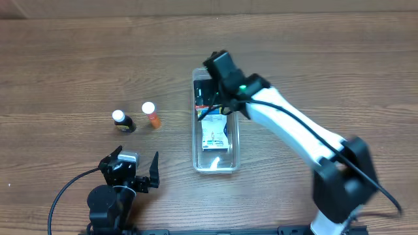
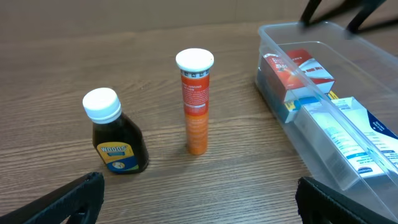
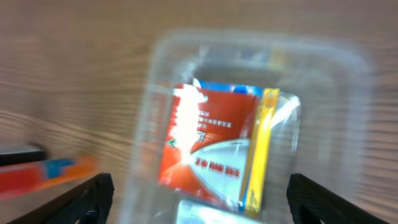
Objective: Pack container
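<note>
The clear container (image 1: 198, 156) lies lengthwise mid-table, holding a white-and-blue box (image 1: 214, 137) and a red-and-white box (image 3: 214, 149) at its far end. It also shows in the left wrist view (image 2: 277, 34), with the red box (image 2: 298, 68) and white box (image 2: 348, 134) inside. My right gripper (image 1: 210, 104) hovers open and empty over the container's far end, above the red box. My left gripper (image 1: 138, 168) is open and empty near the front edge. A dark syrup bottle (image 1: 122, 121) and an orange tube (image 1: 151, 115) stand upright left of the container, both in the left wrist view (image 2: 115, 140) (image 2: 195, 102).
The wooden table (image 1: 326, 65) extends all round. A black cable (image 1: 62, 196) runs from the left arm at the front left.
</note>
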Robot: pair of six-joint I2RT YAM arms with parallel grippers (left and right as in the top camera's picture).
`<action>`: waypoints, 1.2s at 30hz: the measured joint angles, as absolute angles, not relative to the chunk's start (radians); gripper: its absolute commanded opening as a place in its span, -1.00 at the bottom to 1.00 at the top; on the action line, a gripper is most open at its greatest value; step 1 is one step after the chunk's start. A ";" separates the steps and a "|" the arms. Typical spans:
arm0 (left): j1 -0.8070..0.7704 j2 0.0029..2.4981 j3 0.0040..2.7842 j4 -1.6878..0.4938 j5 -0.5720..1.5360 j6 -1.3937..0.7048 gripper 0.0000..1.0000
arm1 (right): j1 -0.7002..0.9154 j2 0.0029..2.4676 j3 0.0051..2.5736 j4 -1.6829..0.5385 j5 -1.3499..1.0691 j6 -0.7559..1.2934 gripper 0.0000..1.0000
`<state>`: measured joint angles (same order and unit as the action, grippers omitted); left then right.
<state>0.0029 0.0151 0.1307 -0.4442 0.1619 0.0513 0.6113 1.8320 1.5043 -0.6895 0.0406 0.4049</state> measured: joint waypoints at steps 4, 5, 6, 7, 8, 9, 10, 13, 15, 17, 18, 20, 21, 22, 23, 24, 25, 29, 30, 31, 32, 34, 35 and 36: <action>0.003 0.015 0.131 -0.444 0.162 0.051 1.00 | 0.541 1.642 1.525 -0.803 0.036 0.407 1.00; 0.003 0.015 0.131 -0.444 0.162 0.052 1.00 | 0.500 1.595 1.531 -0.836 0.033 0.414 1.00; 0.003 0.015 0.131 -0.444 0.162 0.051 1.00 | 0.451 1.554 1.538 -0.867 0.033 0.425 1.00; 0.003 0.015 0.131 -0.444 0.162 0.051 1.00 | 0.392 1.517 1.542 -0.895 0.034 0.434 1.00; 0.003 0.015 0.131 -0.444 0.162 0.051 1.00 | 0.330 1.488 1.547 -0.927 0.033 0.448 1.00; 0.003 0.015 0.131 -0.444 0.162 0.051 1.00 | 0.261 1.467 1.551 -0.960 0.034 0.463 1.00; 0.003 0.015 0.131 -0.444 0.162 0.051 1.00 | 0.205 1.455 1.551 -0.982 0.032 0.473 1.00; 0.003 0.015 0.131 -0.444 0.162 0.051 1.00 | 0.033 1.449 1.551 -1.043 -0.003 0.498 1.00; 0.003 0.015 0.131 -0.444 0.162 0.051 1.00 | -0.059 1.456 1.551 -1.079 -0.041 0.507 1.00; 0.003 0.015 0.131 -0.442 0.162 0.051 1.00 | -0.130 1.460 1.551 -1.108 -0.074 0.514 1.00; 0.003 0.015 0.131 -0.439 0.163 0.051 1.00 | -0.151 1.462 1.551 -1.118 -0.084 0.517 1.00; 0.003 0.015 0.131 -0.436 0.165 0.051 1.00 | -0.184 1.464 1.551 -1.138 -0.102 0.521 1.00; 0.003 0.015 0.131 -0.437 0.166 0.051 1.00 | -0.196 1.464 1.551 -1.143 -0.109 0.522 1.00; 0.003 0.015 0.131 -0.437 0.168 0.051 1.00 | -0.204 1.464 1.551 -1.145 -0.114 0.523 1.00; 0.003 0.015 0.131 -0.439 0.173 0.047 1.00 | -0.207 1.464 1.551 -1.144 -0.117 0.524 1.00; 0.003 0.015 0.131 -0.438 0.178 0.038 1.00 | -0.209 1.464 1.551 -1.144 -0.122 0.524 1.00; 0.003 0.015 0.131 -0.436 0.183 0.024 1.00 | -0.210 1.464 1.551 -1.144 -0.126 0.524 1.00; 0.003 0.015 0.136 -0.452 0.184 -0.061 1.00 | -0.210 1.464 1.551 -1.144 -0.132 0.524 1.00; 0.003 0.015 0.143 -0.464 0.180 -0.081 1.00 | -0.210 1.464 1.551 -1.144 -0.133 0.523 1.00; 0.003 0.021 0.164 -0.485 0.170 -0.106 1.00 | -0.210 1.464 1.551 -1.145 -0.134 0.523 1.00; 0.003 0.027 0.179 -0.490 0.165 -0.115 1.00 | -0.210 1.464 1.551 -1.144 -0.134 0.524 1.00; 0.003 0.077 0.294 -0.510 0.126 -0.171 1.00 | -0.210 1.465 1.550 -1.143 -0.135 0.524 1.00; 0.002 0.107 0.347 -0.536 0.109 -0.188 1.00 | -0.210 1.465 1.550 -1.144 -0.135 0.524 1.00; 0.003 0.155 0.420 -0.555 0.081 -0.209 1.00 | -0.210 1.465 1.550 -1.143 -0.135 0.524 1.00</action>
